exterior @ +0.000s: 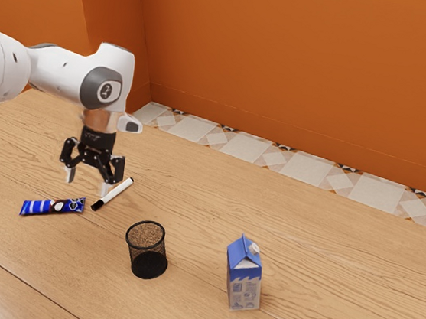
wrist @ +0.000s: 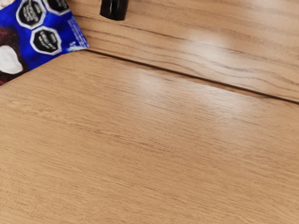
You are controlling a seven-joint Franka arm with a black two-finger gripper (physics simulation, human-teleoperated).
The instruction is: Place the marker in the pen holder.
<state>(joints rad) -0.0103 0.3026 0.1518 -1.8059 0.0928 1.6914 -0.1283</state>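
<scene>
My gripper (exterior: 88, 181) is open above the table, its two fingers apart with nothing between them. The white marker (exterior: 118, 192) lies flat on the wood, just to the exterior view's right of the fingers, its black end (exterior: 97, 205) pointing toward the blue packet. In the wrist view a black end of what looks like the marker (wrist: 113, 8) shows, its rest cut off. The black mesh pen holder (exterior: 147, 262) stands upright, apart from the marker, nearer the exterior camera, with no pen visible in it.
A blue packet (exterior: 53, 207) lies flat on the table (exterior: 326, 249), close to the marker's black end; part of the packet (wrist: 28, 42) also appears in the wrist view. A blue and white milk carton (exterior: 244, 286) stands on the exterior view's right of the pen holder.
</scene>
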